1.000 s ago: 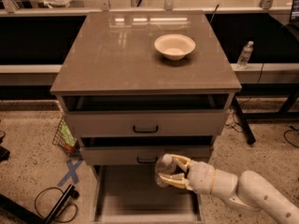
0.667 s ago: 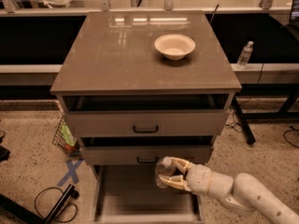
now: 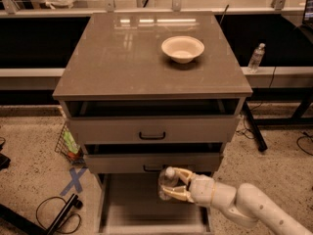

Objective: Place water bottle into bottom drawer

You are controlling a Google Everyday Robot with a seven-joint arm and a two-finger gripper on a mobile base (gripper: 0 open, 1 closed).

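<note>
The water bottle (image 3: 166,182) is clear plastic with a white cap, held upright in my gripper (image 3: 173,185). The gripper's pale fingers (image 3: 178,195) are shut round its body. It hangs over the right part of the bottom drawer (image 3: 127,212), which is pulled out, its flat grey floor showing below the bottle. The bottle is above the floor, just in front of the middle drawer's front. My white arm (image 3: 244,207) comes in from the lower right.
The cabinet top holds a cream bowl (image 3: 183,48). Two upper drawers with black handles (image 3: 152,135) stand slightly open. A small clear bottle (image 3: 256,58) stands on a ledge at right. A wire basket (image 3: 68,146), blue tape cross and cables lie on the floor at left.
My gripper with the bottle has shifted slightly, staying over the open bottom drawer. The arm has drawn a little lower. Nothing else has moved.
</note>
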